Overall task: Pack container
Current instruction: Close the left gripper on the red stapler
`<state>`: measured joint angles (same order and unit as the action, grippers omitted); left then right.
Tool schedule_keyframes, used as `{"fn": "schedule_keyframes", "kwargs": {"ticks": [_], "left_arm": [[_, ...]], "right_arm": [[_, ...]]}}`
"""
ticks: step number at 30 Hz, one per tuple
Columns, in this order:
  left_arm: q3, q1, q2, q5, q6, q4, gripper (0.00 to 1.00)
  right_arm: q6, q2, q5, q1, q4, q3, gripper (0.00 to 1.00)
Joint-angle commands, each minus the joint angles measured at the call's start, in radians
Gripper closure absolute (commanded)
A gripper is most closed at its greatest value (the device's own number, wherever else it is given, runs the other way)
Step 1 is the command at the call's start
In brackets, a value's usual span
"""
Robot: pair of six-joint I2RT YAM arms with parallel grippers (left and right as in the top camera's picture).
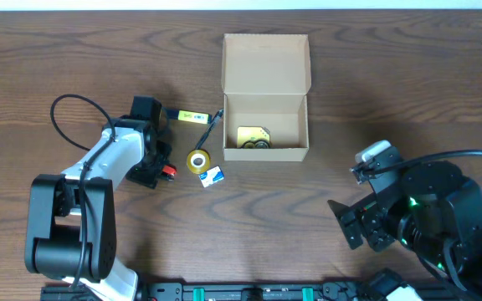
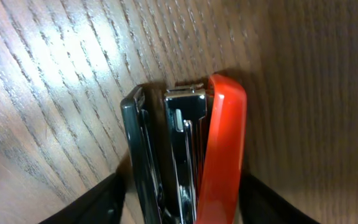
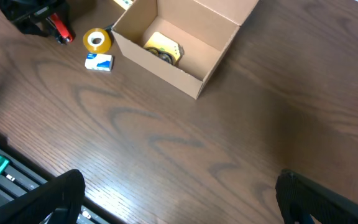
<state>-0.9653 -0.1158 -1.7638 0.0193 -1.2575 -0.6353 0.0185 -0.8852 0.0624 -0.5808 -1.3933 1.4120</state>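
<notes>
The box [image 1: 264,96] is sitting at the far middle of the worktop [image 1: 408,75], with its lid lying open toward the far side. A small item [image 1: 253,137] is lying inside it, in the near left part. Just left of the box a stick [image 1: 192,116] is lying, its cord [image 1: 214,124] trailing toward the box's left wall. Nearer, off the box's near left corner, a tape roll [image 1: 197,160] is resting, with a small packet [image 1: 213,176] sitting just beside it, near and right. Left of the roll, a stapler [image 2: 191,155] is lying on the worktop between the fingers of the left hand [image 1: 159,167], which is gripping both its sides. The right hand [image 1: 351,224] is hanging at the near right, well apart from the box, with its fingers spread.
</notes>
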Motion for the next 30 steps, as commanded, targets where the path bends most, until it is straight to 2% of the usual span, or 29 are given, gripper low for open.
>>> {"fn": "schedule_keyframes", "kwargs": {"ticks": [1, 7, 11, 15, 19, 26, 30], "left_arm": [[0.008, -0.003, -0.046, 0.029, -0.003, 0.016, 0.47], [0.008, -0.002, -0.046, 0.053, 0.000, 0.016, 0.60], [0.008, -0.002, -0.046, 0.072, 0.001, 0.009, 0.73], [0.008, -0.002, -0.046, 0.111, 0.000, 0.008, 0.77], [0.008, -0.002, -0.046, 0.137, 0.000, 0.008, 0.93], [-0.016, -0.001, -0.027, 0.166, -0.060, 0.008, 0.94], [-0.091, -0.001, 0.004, 0.124, -0.060, -0.008, 0.94]], "right_arm": [[0.014, 0.002, 0.000, 0.016, 0.001, -0.001, 0.01], [0.014, 0.002, 0.000, 0.016, 0.001, -0.001, 0.01], [0.014, 0.002, 0.000, 0.016, 0.001, -0.001, 0.01], [0.014, 0.002, 0.000, 0.016, 0.001, -0.001, 0.01], [0.014, 0.002, 0.000, 0.016, 0.001, -0.001, 0.01], [0.014, 0.002, 0.000, 0.016, 0.001, -0.001, 0.01], [0.014, 0.002, 0.000, 0.016, 0.001, -0.001, 0.01]]}}
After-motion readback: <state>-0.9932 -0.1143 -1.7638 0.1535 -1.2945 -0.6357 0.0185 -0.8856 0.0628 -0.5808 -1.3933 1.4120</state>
